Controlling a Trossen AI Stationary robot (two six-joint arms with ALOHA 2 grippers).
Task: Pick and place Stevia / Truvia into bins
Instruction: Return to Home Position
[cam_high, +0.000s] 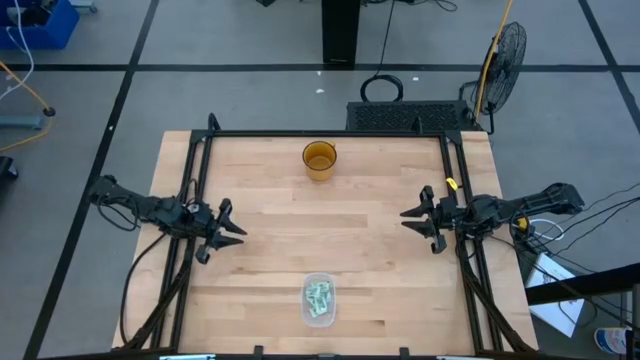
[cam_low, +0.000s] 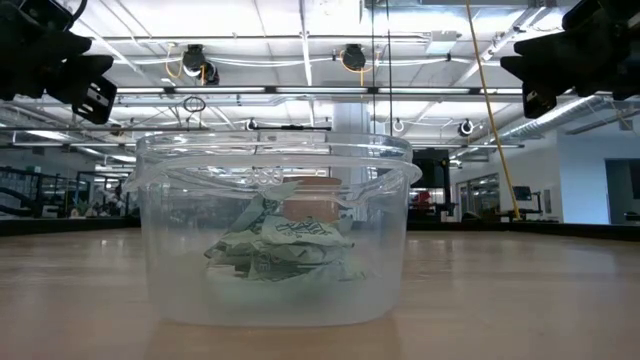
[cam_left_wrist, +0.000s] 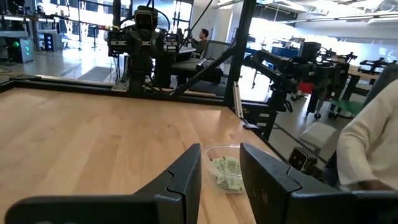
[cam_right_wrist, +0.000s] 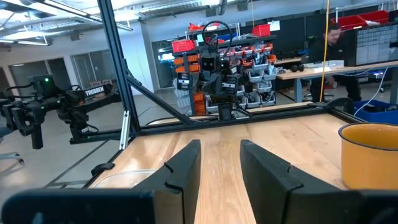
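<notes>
"Stevia packets (cam_high: 318, 293), where are they?"

"All lie crumpled in the clear tub (cam_high: 318, 321), lower centre of the overhead frame. No loose one shows on the table (cam_high: 260, 180)."

"And the arms, from the left?"

"The left gripper (cam_high: 232, 222) hangs at mid-left, fingers spread and empty. The amber cup (cam_high: 319, 160) stands at upper centre, well apart from the tub. The right gripper (cam_high: 412, 220) sits at mid-right, likewise spread, holding nothing."

"So which step is this?"

"Sorting has not begun, so it reads as the wait at rest. The next move calls for a gripper to reach to the tub and grasp a packet."
</notes>
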